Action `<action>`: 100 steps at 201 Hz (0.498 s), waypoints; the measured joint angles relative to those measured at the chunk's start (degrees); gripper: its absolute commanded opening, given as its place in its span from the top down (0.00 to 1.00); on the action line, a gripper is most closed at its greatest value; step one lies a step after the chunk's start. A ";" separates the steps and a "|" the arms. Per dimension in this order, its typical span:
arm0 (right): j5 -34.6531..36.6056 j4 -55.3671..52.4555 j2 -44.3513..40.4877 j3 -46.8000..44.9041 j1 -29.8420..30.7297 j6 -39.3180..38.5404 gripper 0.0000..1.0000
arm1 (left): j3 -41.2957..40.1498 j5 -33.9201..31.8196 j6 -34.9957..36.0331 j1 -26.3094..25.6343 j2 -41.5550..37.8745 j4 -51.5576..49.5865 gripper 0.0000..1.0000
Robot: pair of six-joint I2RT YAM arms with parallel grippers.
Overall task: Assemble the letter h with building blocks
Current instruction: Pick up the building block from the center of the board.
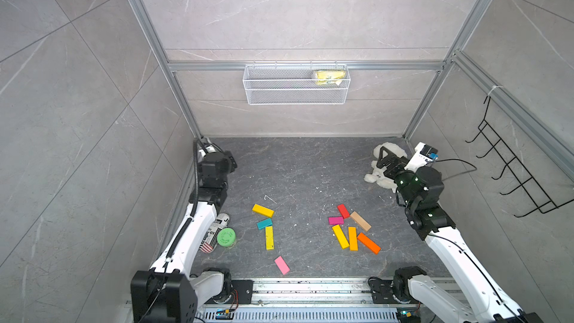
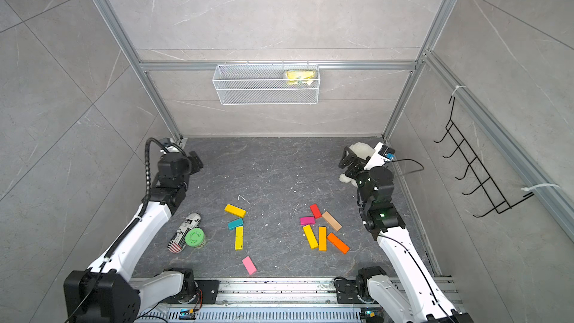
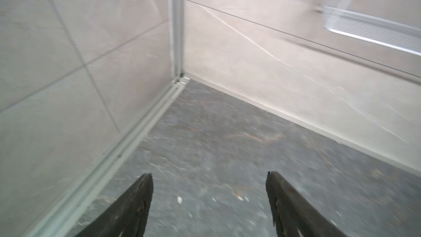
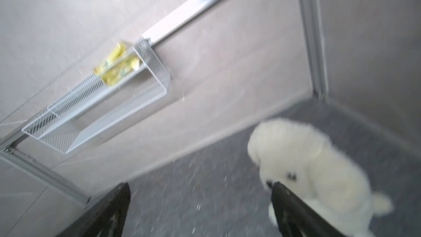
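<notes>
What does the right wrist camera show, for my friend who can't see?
A white plush dog lies on the dark floor, close to two black fingers that stand apart, holding nothing. A white wire basket on the wall holds a yellow packet.

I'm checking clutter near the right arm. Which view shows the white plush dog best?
The right wrist view: the plush dog fills much of it, face visible, though blurred. In both top views the right arm hides most of it. The left wrist view misses it.

The left arm (image 1: 186, 237) and right arm (image 1: 450, 250) both stretch forward, jaws spread apart and empty.
</notes>
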 measured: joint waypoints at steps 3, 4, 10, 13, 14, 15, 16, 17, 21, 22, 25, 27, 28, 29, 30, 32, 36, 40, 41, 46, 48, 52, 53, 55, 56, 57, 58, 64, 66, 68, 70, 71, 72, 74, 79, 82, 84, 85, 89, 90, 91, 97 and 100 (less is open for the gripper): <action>0.07 -2.51 1.88 1.07 1.09 0.81 0.00 | -0.13 -0.35 -0.70 -2.43 -0.15 -1.11 0.19; 0.57 -4.02 2.80 1.75 1.66 1.11 0.00 | -0.17 -0.52 -0.83 -3.06 -0.17 -1.42 0.19; 1.14 -8.98 6.29 4.42 4.42 2.40 0.00 | -0.50 -1.03 -2.23 -7.50 -0.09 -3.72 0.20; 1.92 -11.82 8.57 6.14 6.19 3.19 0.00 | -0.66 -1.25 -2.82 -9.60 0.13 -4.83 0.20; 2.10 -13.05 9.73 7.04 7.17 3.50 0.00 | -0.70 -1.25 -2.95 -10.10 0.20 -5.07 0.21; 2.27 -13.81 10.38 7.52 7.76 3.61 0.00 | -0.79 -1.16 -3.43 -11.15 0.35 -5.55 0.21; 2.54 -14.60 11.02 7.98 8.31 3.72 0.00 | -0.83 -1.16 -3.67 -11.65 0.44 -5.86 0.21; 3.34 -15.96 12.22 8.87 9.35 3.80 0.00 | -0.94 -1.27 -4.04 -12.70 0.61 -6.38 0.21; 4.39 -19.47 14.93 11.23 12.07 4.72 0.00 | -1.16 -1.33 -4.83 -15.02 1.07 -7.76 0.22; 4.57 -20.20 15.54 11.74 12.66 4.87 0.00 | -1.22 -1.31 -5.11 -15.52 1.18 -8.02 0.22; 6.10 -23.56 18.12 14.01 15.47 5.53 0.00 | -1.46 -1.68 -6.14 -17.77 1.68 -9.46 0.22; 6.38 -24.85 19.02 14.84 16.61 5.90 0.00 | -1.55 -1.64 -6.43 -18.56 1.88 -10.01 0.22; 6.58 -25.42 19.47 15.26 17.20 6.03 0.00 | -1.66 -1.60 -6.95 -19.37 2.12 -10.56 0.22; 6.93 -26.43 20.35 15.98 18.36 6.32 0.00 | -1.73 -1.64 -7.23 -19.76 2.23 -10.86 0.22; 7.26 -26.97 20.76 16.33 18.95 6.47 0.00 | -1.77 -1.75 -7.48 -20.20 2.36 -11.17 0.22; 8.04 -28.46 21.73 17.29 20.46 6.80 0.00 | -1.92 -2.05 -7.91 -21.24 2.64 -11.87 0.22; 8.81 -30.47 23.02 18.47 22.91 7.48 0.00 | -2.14 -2.19 -9.01 -22.93 3.21 -13.16 0.22; 9.77 -32.44 23.89 19.30 25.59 8.02 0.00 | -2.25 -2.67 -10.10 -24.81 3.78 -14.93 0.23; 9.79 -32.70 23.98 19.34 26.03 8.15 0.00 | -2.25 -2.69 -10.34 -25.14 3.91 -15.23 0.23; 10.16 -34.10 24.06 19.32 28.55 8.61 0.00 | -2.29 -3.15 -11.65 -27.04 4.63 -16.92 0.23; 10.16 -34.53 24.00 19.23 29.14 8.81 0.01 | -2.29 -3.10 -12.11 -27.54 4.87 -17.42 0.23; 10.19 -34.93 23.34 18.49 30.51 9.16 0.00 | -2.29 -3.30 -13.22 -28.87 5.46 -18.71 0.23; 10.19 -34.99 23.21 18.32 30.71 9.20 0.00 | -2.29 -3.34 -13.38 -29.05 5.55 -18.86 0.23; 10.05 -35.06 22.82 17.81 31.15 9.42 0.00 | -2.29 -3.32 -14.03 -29.55 5.81 -19.43 0.24; 9.97 -35.08 22.62 17.59 31.26 9.44 0.00 | -2.29 -3.34 -14.25 -29.73 5.90 -19.63 0.24; 9.70 -35.10 22.29 17.22 31.45 9.57 0.00 | -2.29 -3.39 -14.64 -30.03 6.08 -20.06 0.24; 9.66 -35.10 22.14 17.05 31.50 9.62 0.00 | -2.29 -3.41 -14.82 -30.16 6.14 -20.28 0.24; 8.94 -35.36 20.90 15.52 31.74 9.99 0.01 | -2.29 -3.54 -16.33 -30.99 6.60 -21.70 0.25; 8.72 -35.60 20.46 14.97 31.71 10.12 0.03 | -2.29 -3.61 -16.76 -31.21 6.73 -22.21 0.26; 8.52 -35.87 20.11 14.51 31.65 10.29 0.05 | -2.29 -3.63 -17.27 -31.34 6.82 -22.75 0.26; 8.22 -36.13 19.82 14.05 31.56 10.40 0.08 | -2.29 -3.67 -17.66 -31.45 6.84 -23.06 0.26; 8.11 -36.22 19.74 13.92 31.52 10.47 0.09 | -2.29 -3.69 -17.94 -31.50 6.86 -23.34 0.26; 8.02 -36.33 19.63 13.79 31.47 10.51 0.11 | -2.29 -3.72 -18.03 -31.50 6.86 -23.47 0.26; 7.76 -36.70 19.39 13.42 31.32 10.73 0.15 | -2.29 -3.74 -18.38 -31.54 6.86 -23.89 0.26; 7.58 -37.57 19.19 12.74 31.19 11.26 0.27 | -2.32 -3.96 -19.32 -31.54 6.84 -24.68 0.27; 7.37 -38.07 19.19 12.44 31.10 11.17 0.34 | -2.32 -4.17 -19.78 -31.54 6.73 -25.05 0.27; 7.34 -38.34 19.21 12.17 31.12 11.17 0.38 | -2.32 -4.28 -20.00 -31.52 6.69 -25.16 0.27; 7.32 -38.38 19.23 12.09 31.12 11.39 0.40 | -2.32 -4.35 -20.22 -31.52 6.64 -25.31 0.27; 7.06 -38.80 19.41 11.54 31.15 11.69 0.48 | -2.32 -4.50 -20.70 -31.50 6.38 -25.66 0.27; 6.86 -38.93 19.47 11.34 31.19 11.74 0.50 | -2.32 -4.52 -20.79 -31.47 6.34 -25.70 0.27; 6.80 -38.97 19.50 11.23 31.21 11.80 0.52 | -2.34 -4.55 -20.87 -31.45 6.32 -25.75 0.27; 6.23 -39.58 19.76 10.19 31.45 12.13 0.63 | -2.38 -4.70 -21.42 -31.45 5.84 -26.18 0.27; 5.92 -39.85 19.85 9.62 31.58 12.22 0.66 | -2.45 -4.76 -21.66 -31.43 5.55 -26.38 0.27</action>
